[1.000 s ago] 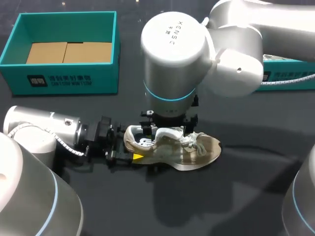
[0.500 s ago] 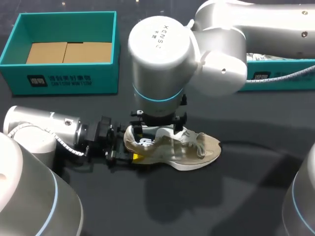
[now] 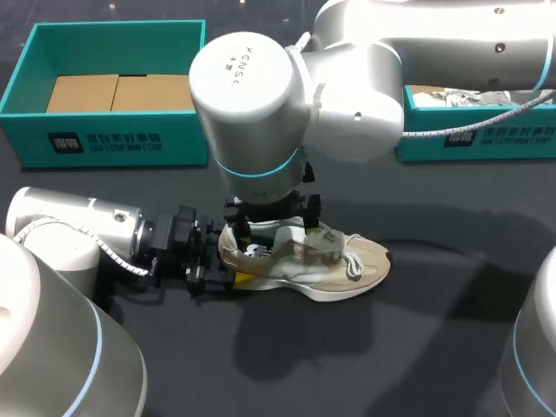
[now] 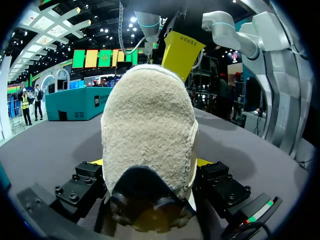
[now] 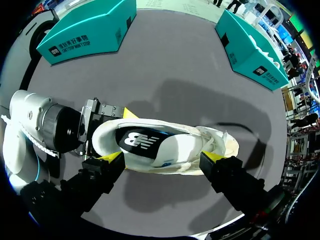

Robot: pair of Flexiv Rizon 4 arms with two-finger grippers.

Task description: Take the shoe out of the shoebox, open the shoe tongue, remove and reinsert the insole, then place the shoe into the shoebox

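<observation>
A beige sneaker (image 3: 321,261) stands on its sole on the dark table, toe pointing right. My left gripper (image 3: 228,276) lies low at the shoe's heel, shut on it. In the left wrist view the fuzzy heel (image 4: 147,135) fills the space between the left gripper's (image 4: 150,162) yellow tips. An insole (image 5: 150,145), black with a white logo at the heel end, lies in the shoe's opening; how deep it sits I cannot tell. My right arm (image 3: 252,113) hangs over the shoe and partly hides its fingers in the head view. The right gripper (image 5: 164,157) is open just above the shoe, holding nothing.
A teal shoebox (image 3: 113,139) with cardboard inside stands at the back left, also seen from the right wrist (image 5: 90,30). A second teal box (image 3: 478,130) with crumpled paper stands at the back right. Dark table surface (image 3: 347,365) lies in front of the shoe.
The right arm has shifted left over the shoe. The shoe still rests flat. The left gripper has kept its hold on the heel.
</observation>
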